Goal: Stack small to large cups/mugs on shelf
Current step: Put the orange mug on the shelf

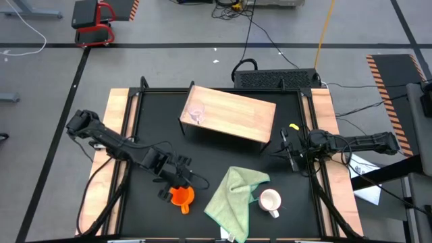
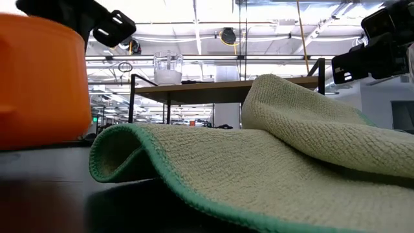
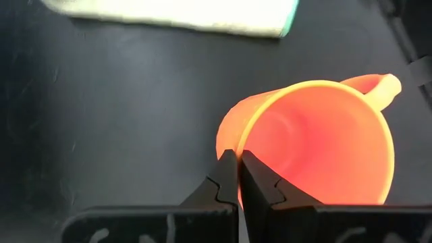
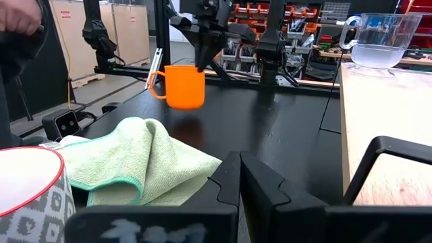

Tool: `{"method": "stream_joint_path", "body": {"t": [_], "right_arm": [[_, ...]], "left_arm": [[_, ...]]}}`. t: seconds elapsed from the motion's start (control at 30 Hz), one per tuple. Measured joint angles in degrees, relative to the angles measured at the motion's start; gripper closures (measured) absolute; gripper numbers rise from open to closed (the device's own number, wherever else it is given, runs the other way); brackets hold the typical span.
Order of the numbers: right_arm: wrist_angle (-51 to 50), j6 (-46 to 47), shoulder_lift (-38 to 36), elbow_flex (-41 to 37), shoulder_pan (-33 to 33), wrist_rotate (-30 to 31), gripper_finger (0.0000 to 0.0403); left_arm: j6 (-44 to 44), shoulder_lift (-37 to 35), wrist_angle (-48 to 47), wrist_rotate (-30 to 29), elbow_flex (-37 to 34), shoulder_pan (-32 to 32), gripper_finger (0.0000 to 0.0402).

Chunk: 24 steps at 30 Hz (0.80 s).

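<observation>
Lighting's pretty even overall, coming from rows of ceiling strip lights you can see way back in the low view. Top-down shot is bright and flat, only soft shadows under the shelf. The black tabletop eats most of the light. Low view is the messy one: the green cloth is huge and a bit soft up close, and the orange mug is a blurry glowing blob. In the left wrist cam, right past the left gripper, the mug's inside glares hot orange-pink, and the cloth beyond is smeared. The right wrist view is sharp, with edges slightly bent.
</observation>
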Motion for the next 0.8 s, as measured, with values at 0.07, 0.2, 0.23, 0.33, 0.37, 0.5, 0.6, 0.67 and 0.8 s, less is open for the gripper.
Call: {"method": "stream_joint_path", "body": {"t": [0.07,0.2,0.23,0.33,0.37,0.5,0.6,0.67,0.8], "right_arm": [[0.0,0.0,0.0,0.0,0.0,0.0,0.0403],[0.0,-0.2,0.0,0.0,0.0,0.0,0.0403],[0.0,-0.2,0.0,0.0,0.0,0.0,0.0403],[0.0,-0.5,0.0,0.0,0.0,0.0,0.0403],[0.0,-0.6,0.0,0.0,0.0,0.0,0.0403],[0.0,-0.6,0.0,0.0,0.0,0.0,0.0403],[0.0,-0.6,0.0,0.0,0.0,0.0,0.0403],[0.0,-0.6,0.0,0.0,0.0,0.0,0.0403],[0.0,-0.6,0.0,0.0,0.0,0.0,0.0403]], "left_arm": [[0.0,0.1,-1.0,-0.1,0.9,0.7,0.0401],[2.3,0.1,-2.1,-0.3,4.2,1.6,0.0401],[3.1,0.1,-2.9,-0.3,5.1,1.8,0.0401],[5.0,0.1,-4.3,-0.3,8.1,2.3,0.0401],[5.5,0.1,-4.7,-0.3,9.1,2.4,0.0401],[7.1,0.1,-8.2,-2.1,12.4,2.6,0.0401],[7.9,0.0,-8.6,-3.0,14.3,2.5,0.0401],[8.7,0.0,-8.9,-3.1,15.0,2.5,0.0401],[10.2,0.0,-9.1,-3.6,15.8,2.7,0.0401]]}}
